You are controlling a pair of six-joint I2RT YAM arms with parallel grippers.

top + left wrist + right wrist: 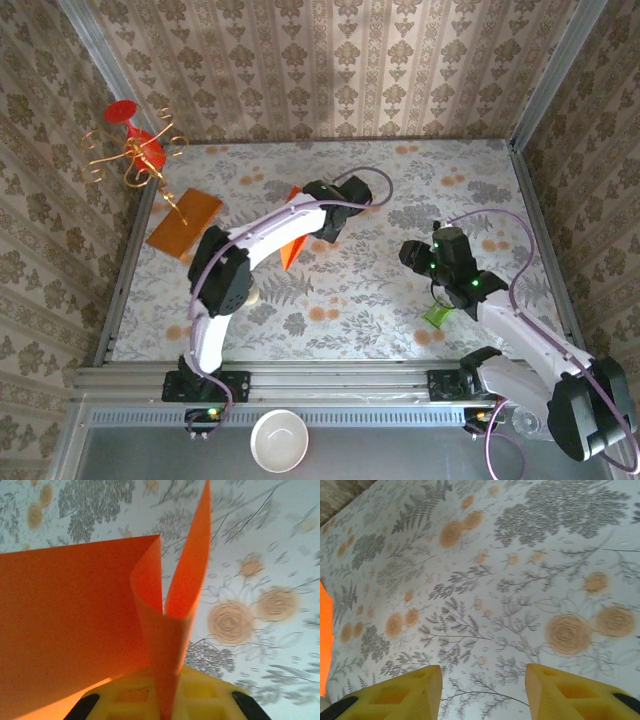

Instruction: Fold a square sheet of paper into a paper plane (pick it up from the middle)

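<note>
Pinching the sheet (75, 620) by its bowed middle above the table (260, 540), the left gripper (167, 702) was clamped on it while the right gripper (482, 692) hung apart, jaws parted and empty; so slight a bite could let it slip.

The right claw (482, 672) hangs agape over the floral table (520, 555), red-orange paper (325, 630) at left edge.

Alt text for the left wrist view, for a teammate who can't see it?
The yellow left fingers pinch the square sheet of paper, red-orange, curling it into a narrow fold with one flap rising to the top edge. Behind lies the floral-patterned table.
</note>
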